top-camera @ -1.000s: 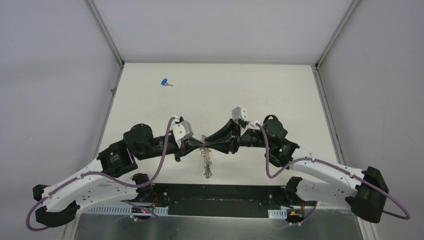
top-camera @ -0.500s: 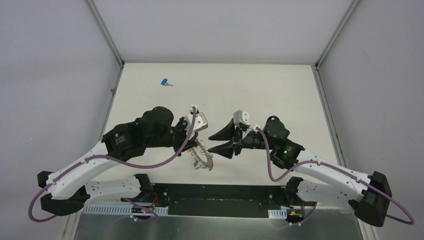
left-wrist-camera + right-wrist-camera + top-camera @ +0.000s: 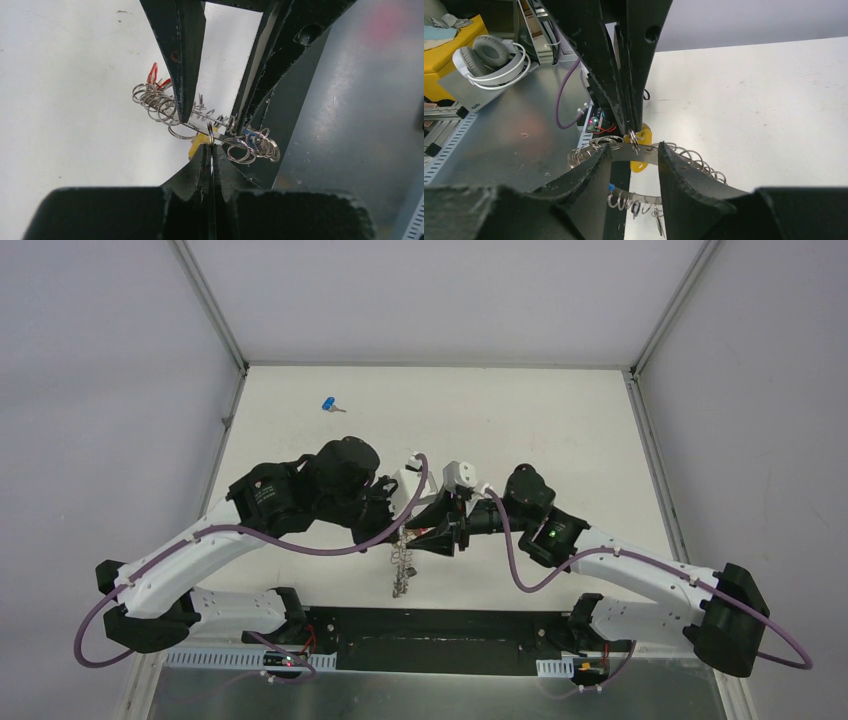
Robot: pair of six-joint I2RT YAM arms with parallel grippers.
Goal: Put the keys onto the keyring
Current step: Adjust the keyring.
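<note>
The keyring, a grey metal band fringed with small silver rings and keys, hangs between my two grippers above the table's near edge. My left gripper is shut on the small split ring of the yellow key, right at the band. My right gripper is open, one finger on each side of that spot, with the band spanning its fingertips. In the right wrist view the left gripper comes down from above, with the yellow head behind it. The blue key lies alone at the far left.
A black base plate and a grey metal shelf run along the near edge under the keyring. Grey walls with metal posts close in the table. White headphones lie on a bench off the table.
The right gripper opened, drew back, then moved left so its open fingers now flank the keyring. The left arm rose and swung right, while the keyring stayed nearly in place.
</note>
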